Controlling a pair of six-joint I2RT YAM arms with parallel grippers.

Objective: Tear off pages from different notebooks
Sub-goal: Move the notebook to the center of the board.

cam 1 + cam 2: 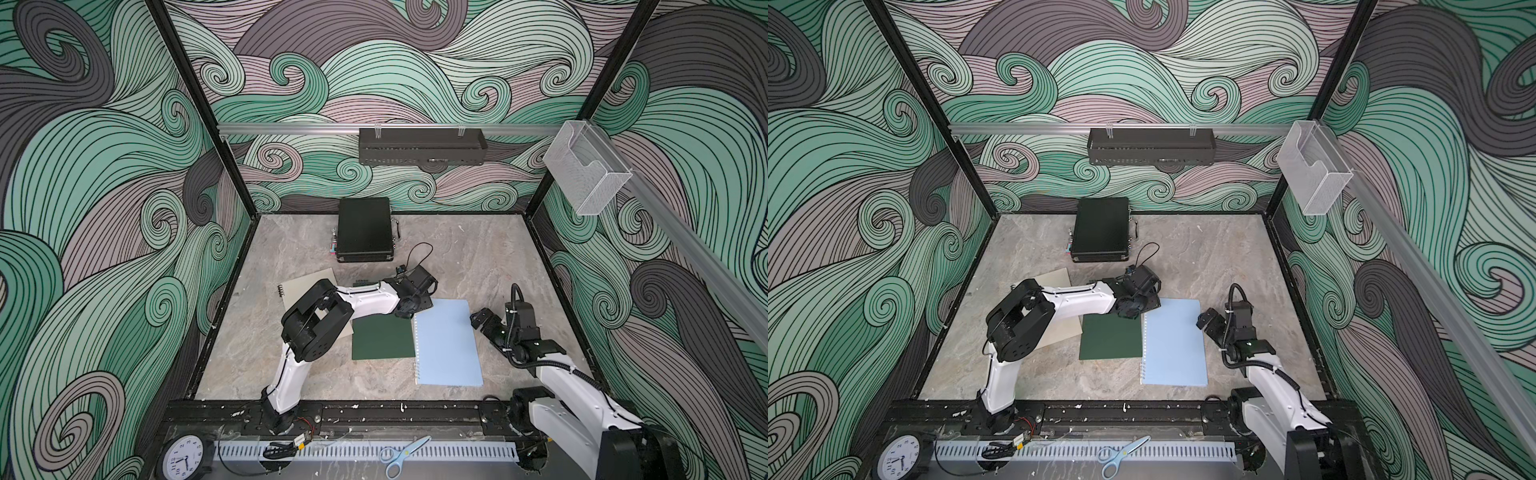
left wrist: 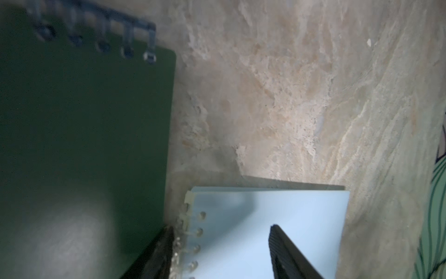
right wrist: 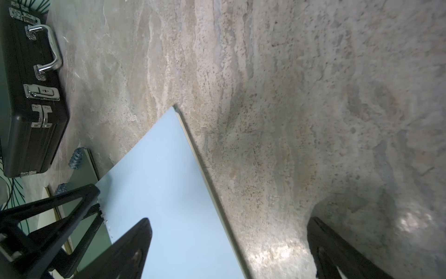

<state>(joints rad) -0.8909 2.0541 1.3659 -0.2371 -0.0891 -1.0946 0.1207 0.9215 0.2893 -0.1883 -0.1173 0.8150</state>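
Note:
Three closed notebooks lie side by side on the stone table. The beige one (image 1: 311,280) is partly under my left arm, the dark green one (image 1: 382,340) is in the middle, and the light blue one (image 1: 449,345) is on the right. My left gripper (image 2: 222,227) is open low over the blue notebook's (image 2: 277,212) far spiral corner; one finger is at the spiral and the other over the cover. My right gripper (image 3: 229,219) is open wide, straddling the blue notebook's (image 3: 164,169) right edge without touching it. The pages are hidden under the covers; only a thin cream edge (image 3: 205,169) shows.
A black hard case (image 1: 365,235) with metal latches stands at the back of the table. Scissors (image 1: 403,455) and a clock (image 1: 183,457) lie on the front rail outside the table. A black tray (image 1: 422,145) and a clear holder (image 1: 586,170) hang on the wall rails.

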